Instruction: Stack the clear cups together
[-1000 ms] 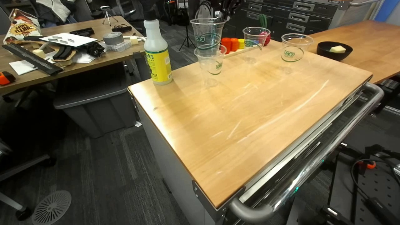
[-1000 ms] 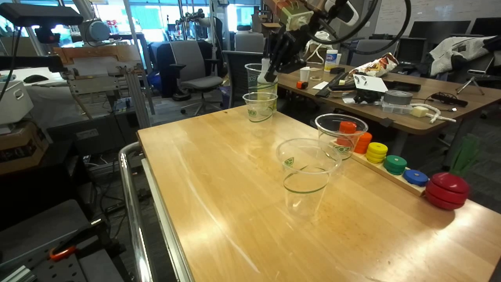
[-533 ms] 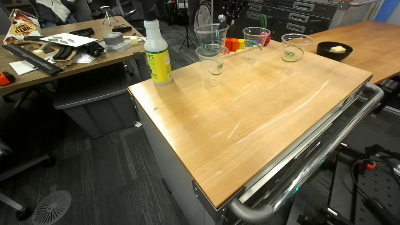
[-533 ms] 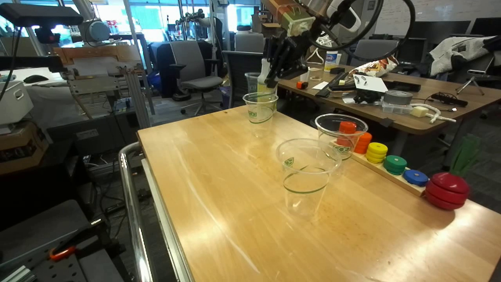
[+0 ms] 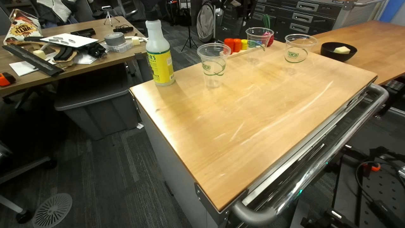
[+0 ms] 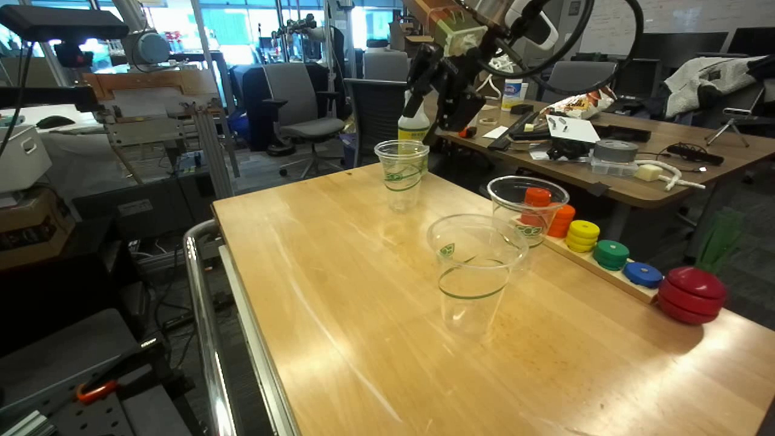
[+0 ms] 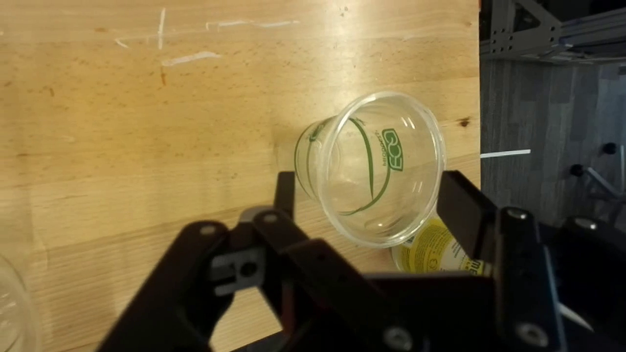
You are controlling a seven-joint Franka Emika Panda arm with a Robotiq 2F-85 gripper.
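Observation:
Two clear cups (image 5: 214, 65) stand nested, one inside the other, upright on the wooden tabletop; in an exterior view the nested pair (image 6: 401, 175) shows a doubled rim. My gripper (image 6: 431, 118) hangs just above them, its jaws spread. In the wrist view the open gripper (image 7: 367, 181) has its fingers on either side of the nested cups' rim (image 7: 442, 146), with nothing gripped. Two further clear cups stand apart: a nearer cup (image 6: 478, 272) and another cup (image 6: 528, 212) by the toy. Part of a cup (image 7: 14, 313) enters the wrist view at its left edge.
A spray bottle with yellow label (image 5: 161, 63) stands close beside the nested cups. Coloured ring pieces on a wooden strip (image 6: 582, 237) line the far edge, with a red toy vegetable (image 6: 692, 295) at its end. A black bowl (image 5: 337, 53) sits on the adjoining table.
The upper cup, held by my gripper a second ago, has come down into the lower cup. My jaws have opened and let it go; the other cups have stayed put.

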